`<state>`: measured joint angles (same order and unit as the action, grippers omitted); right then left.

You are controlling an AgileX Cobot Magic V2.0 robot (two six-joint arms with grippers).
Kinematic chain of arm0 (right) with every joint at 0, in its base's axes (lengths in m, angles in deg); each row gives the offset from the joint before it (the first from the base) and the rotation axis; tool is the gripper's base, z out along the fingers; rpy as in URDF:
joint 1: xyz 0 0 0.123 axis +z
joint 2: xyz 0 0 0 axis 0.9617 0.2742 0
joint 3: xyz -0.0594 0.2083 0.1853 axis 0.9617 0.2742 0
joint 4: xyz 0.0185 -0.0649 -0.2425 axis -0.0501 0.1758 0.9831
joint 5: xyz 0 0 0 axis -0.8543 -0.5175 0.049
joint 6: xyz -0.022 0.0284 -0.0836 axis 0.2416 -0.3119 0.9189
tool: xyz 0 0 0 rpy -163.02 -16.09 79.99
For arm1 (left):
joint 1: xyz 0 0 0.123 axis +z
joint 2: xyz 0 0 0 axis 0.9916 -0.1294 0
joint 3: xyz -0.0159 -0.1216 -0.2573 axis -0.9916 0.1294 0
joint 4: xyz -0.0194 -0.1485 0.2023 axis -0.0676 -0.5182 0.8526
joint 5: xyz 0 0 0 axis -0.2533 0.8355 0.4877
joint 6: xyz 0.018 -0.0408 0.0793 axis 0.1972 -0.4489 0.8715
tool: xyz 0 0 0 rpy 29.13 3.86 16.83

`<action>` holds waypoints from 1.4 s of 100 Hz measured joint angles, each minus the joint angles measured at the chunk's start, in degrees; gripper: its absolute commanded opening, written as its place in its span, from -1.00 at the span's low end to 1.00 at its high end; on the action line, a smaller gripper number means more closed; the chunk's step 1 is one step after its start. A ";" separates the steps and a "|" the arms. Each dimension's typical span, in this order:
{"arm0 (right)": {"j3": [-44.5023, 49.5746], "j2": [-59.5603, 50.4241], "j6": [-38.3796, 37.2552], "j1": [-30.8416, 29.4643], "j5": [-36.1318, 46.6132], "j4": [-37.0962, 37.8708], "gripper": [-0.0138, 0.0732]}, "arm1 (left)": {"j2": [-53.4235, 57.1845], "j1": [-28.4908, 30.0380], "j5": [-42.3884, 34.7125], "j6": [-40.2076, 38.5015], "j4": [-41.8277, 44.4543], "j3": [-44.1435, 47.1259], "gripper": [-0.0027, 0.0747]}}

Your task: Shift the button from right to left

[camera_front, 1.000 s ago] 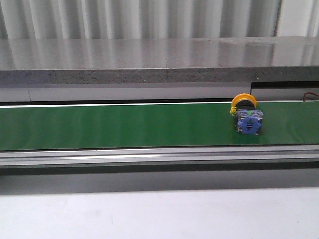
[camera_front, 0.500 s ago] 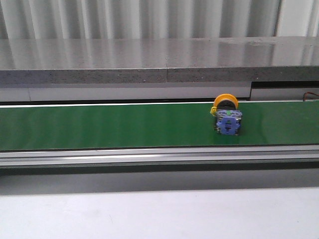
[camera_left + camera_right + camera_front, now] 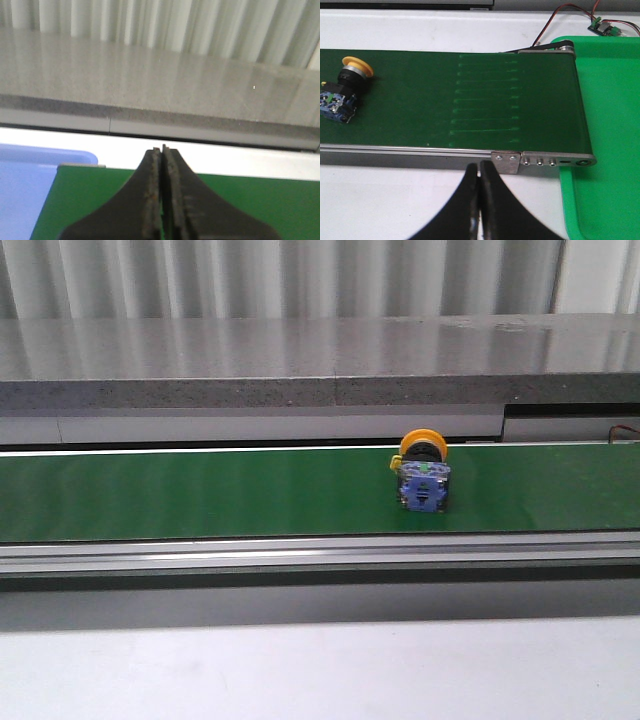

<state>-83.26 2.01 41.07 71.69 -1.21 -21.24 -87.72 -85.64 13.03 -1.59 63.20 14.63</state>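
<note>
While the button (image 3: 422, 476) lay on the green belt (image 3: 200, 495), both the left gripper (image 3: 161, 155) and right gripper (image 3: 479, 172) were closed, empty, well apart from it.

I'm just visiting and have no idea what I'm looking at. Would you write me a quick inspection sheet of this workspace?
Surface: long green conveyor belt in a metal frame.
Job's things: small push-button switch with orange-yellow cap and blue block, lying on the belt, right of centre.
Clutter: nothing seen.
End effectors: left end effector shut, empty; right end effector shut, empty.
Cables: red and black wires to a small circuit board by the belt's end.
Surroundings: bright green tray, pale blue bin, grey stone ledge.
</note>
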 measured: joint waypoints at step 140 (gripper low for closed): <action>0.00 0.00 0.00 0.00 0.00 0.00 -0.84 | -19.60 0.00 13.01 -0.04 -1.18 -8.47 0.72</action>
<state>-83.26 2.01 41.07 71.69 -1.21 -21.24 -107.32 -85.64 26.05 -1.63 62.02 6.16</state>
